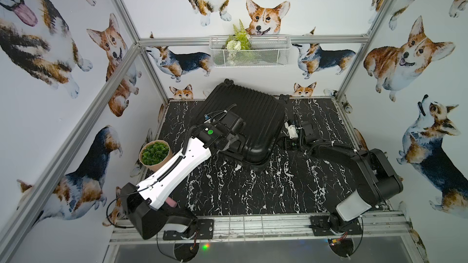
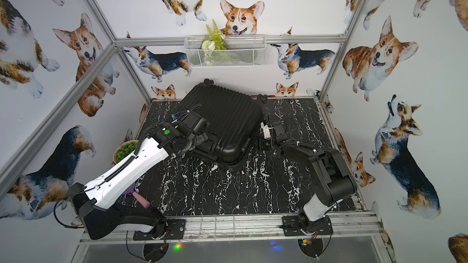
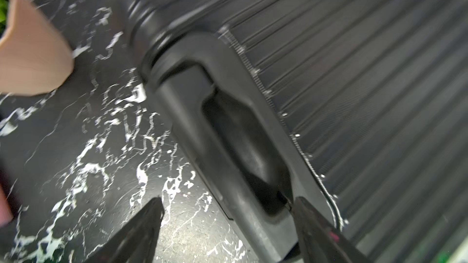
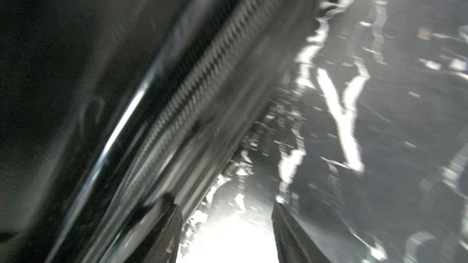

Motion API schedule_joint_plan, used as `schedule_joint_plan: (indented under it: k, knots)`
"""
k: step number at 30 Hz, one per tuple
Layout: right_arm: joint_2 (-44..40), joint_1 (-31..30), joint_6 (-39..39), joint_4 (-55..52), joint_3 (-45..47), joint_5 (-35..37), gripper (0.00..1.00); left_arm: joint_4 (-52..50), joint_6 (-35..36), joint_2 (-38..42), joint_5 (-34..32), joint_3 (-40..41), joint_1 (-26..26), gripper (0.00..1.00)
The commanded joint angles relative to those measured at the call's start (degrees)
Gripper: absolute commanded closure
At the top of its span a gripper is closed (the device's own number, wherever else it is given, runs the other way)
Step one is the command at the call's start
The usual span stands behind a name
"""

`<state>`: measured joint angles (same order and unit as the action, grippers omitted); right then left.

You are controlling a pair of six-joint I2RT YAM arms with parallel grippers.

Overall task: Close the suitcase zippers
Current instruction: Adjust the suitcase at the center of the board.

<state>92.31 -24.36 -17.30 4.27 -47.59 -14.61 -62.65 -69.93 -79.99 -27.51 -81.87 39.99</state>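
The suitcase [image 1: 243, 120] lies with its shells together, askew on the desk's [image 1: 253, 191] far half. At its near-left edge the left gripper [image 3: 226, 201] has its jaws apart over the moulded handle [image 3: 228, 127], empty. At its right edge the right gripper [image 4: 225, 202] has its jaws apart beside the zippers [image 4: 202, 77], also empty. No pull shows; the next move likely calls for finding and pinching one.

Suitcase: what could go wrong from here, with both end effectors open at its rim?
1. The left end effector straddles the handle, not a pull; closing may just drag the suitcase.
2. The right end effector holds no pull beside the zippers; it may miss.
3. The left arm could knock the potted plant.
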Motion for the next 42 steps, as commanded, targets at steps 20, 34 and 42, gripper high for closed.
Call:
schedule_joint_plan:
  k: [20,34,42]
  knots:
    - [-4.18,-4.78,4.29,4.39,-1.58,7.03,0.41,6.65,4.67,-8.56,7.06,0.83,-15.92,0.24]
    - [-18.28,6.97,7.83,-5.39,3.34,8.66,0.39,7.37,10.84,-14.03,1.97,-0.91,-17.87,0.82]
    - [-23.09,10.66,7.24,-6.94,6.26,8.68,0.38,10.36,22.44,-13.87,1.34,-4.22,-20.59,0.82]
